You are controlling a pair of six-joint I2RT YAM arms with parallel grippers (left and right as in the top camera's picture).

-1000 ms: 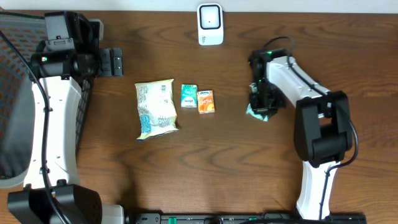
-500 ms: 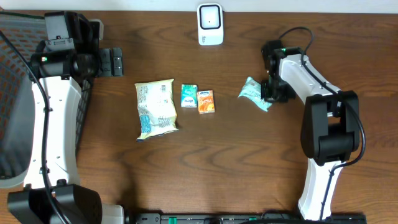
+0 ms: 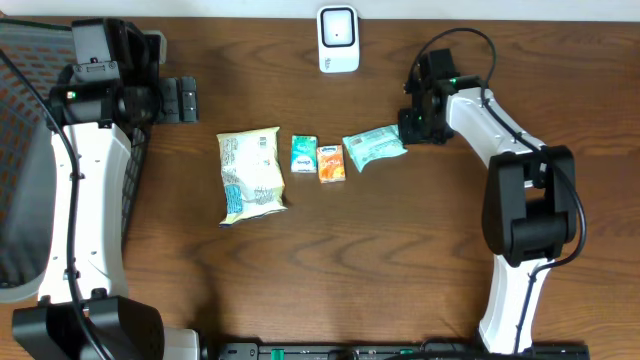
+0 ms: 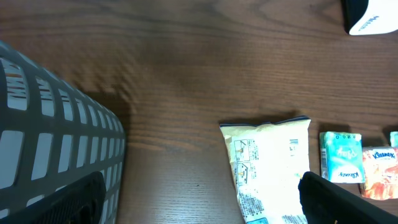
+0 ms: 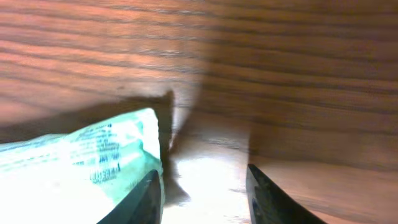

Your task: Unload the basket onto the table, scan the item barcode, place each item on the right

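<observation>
The right claw (image 5: pixel 202 186) is sitting partly open, and it is holding nothing. Bare desk (image 3: pixel 400 260) is showing between its 2 fingers (image 5: pixel 267 196). The teal packet (image 3: pixel 375 147) is lying flat on the desk just beside the claw, with its near end right by 1 finger. Its other end is lying next to the little orange box (image 3: pixel 331 162). It may be touching that box, but this is hard to tell from above.

The white scanner (image 3: pixel 338 38) is standing at the far edge of the desk, well apart from the packet. So the packet is probably not getting scanned where it is lying.

The left claw (image 3: pixel 182 100) is waiting wide open and empty, far off near the basket (image 4: pixel 56 137).

Some things could go wrong from here. The packet is looking soft and floppy, so a pinch on only its thin end could slip off, or the packet could droop and hide its barcode. A claw coming down too close could push the packet into the orange box and bump the small teal box (image 3: pixel 303 155) too. No barcode can be made out from above, so it could end up facing away from the scanner.
</observation>
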